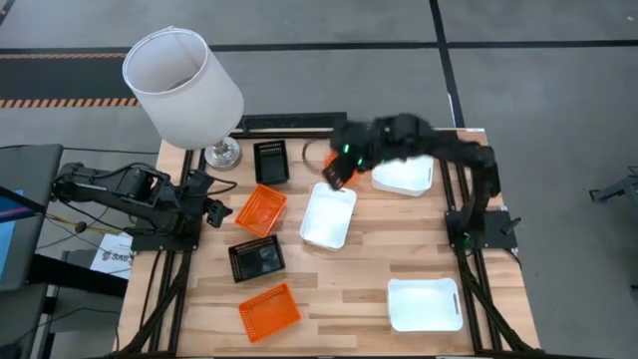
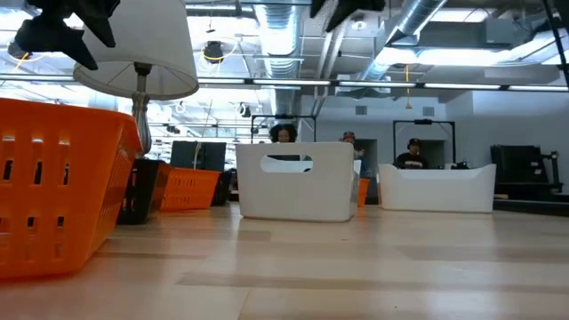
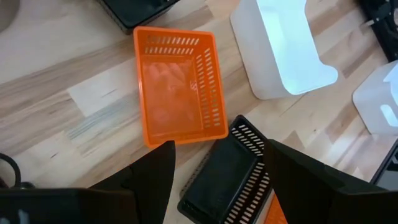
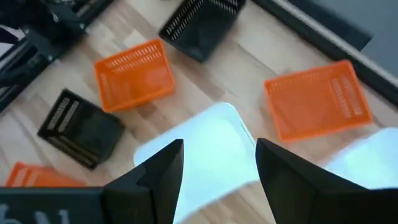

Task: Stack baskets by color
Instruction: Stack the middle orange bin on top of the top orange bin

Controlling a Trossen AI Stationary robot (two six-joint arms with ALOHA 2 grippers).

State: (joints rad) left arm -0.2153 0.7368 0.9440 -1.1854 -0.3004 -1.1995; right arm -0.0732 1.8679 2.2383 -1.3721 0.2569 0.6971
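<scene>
No stacks visible yet; baskets lie scattered singly. From table center, the white basket (image 1: 328,215) is at center, orange basket (image 1: 261,209) at 9 o'clock, black basket (image 1: 256,258) at 7. Right gripper (image 1: 337,175) hovers at 12, fingers apart, empty. Left gripper (image 1: 214,207) waits at 9, apart, empty. Legible writing on the paper by the left arm's base.

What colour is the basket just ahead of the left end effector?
Orange basket, with slotted walls; the left wrist view shows it best.
</scene>
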